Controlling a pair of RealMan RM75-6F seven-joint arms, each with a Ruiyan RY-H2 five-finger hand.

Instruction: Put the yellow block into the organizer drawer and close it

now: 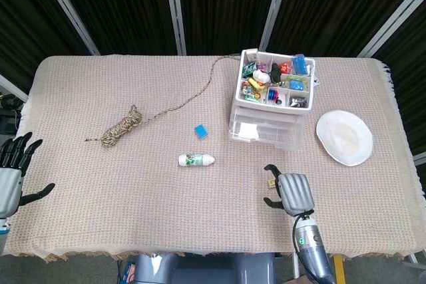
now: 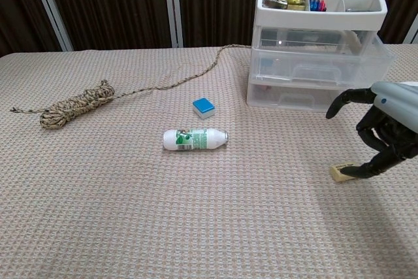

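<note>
i have the right hand [image 2: 385,132] low over the bench [image 1: 133,217] at the lower right of the chest view, fingers curled downward, and its fingertips [image 2: 358,172] are above the yellow block [image 2: 341,172], which lies flat on the woven cloth. from the head view the same hand [image 1: 291,193] sits in the lower middle-right of the frame with the block [image 1: 271,182] just at its left edge, between the thumb and the other fingers. the block is not pinched yet, though i cannot tell whether it is touched; it looks to be resting on the cloth.

the organizer [image 1: 274,101] stands above the hand in the head view, upper right of centre, well apart from the block. its top tray is full of small coloured items, and the clear drawers [image 2: 313,70] below it face me in the chest view.

my left hand [image 1: 14,171] is at the far left edge of the head view, fingers spread and holding nothing.

elsewhere on the bench: a white bottle [image 1: 196,159] lying on its side near the centre, a small blue block [image 1: 201,131] just above it, a coiled rope [image 1: 123,126] to the left with its tail running toward the organizer, and a white plate [image 1: 344,138] at the right.
</note>
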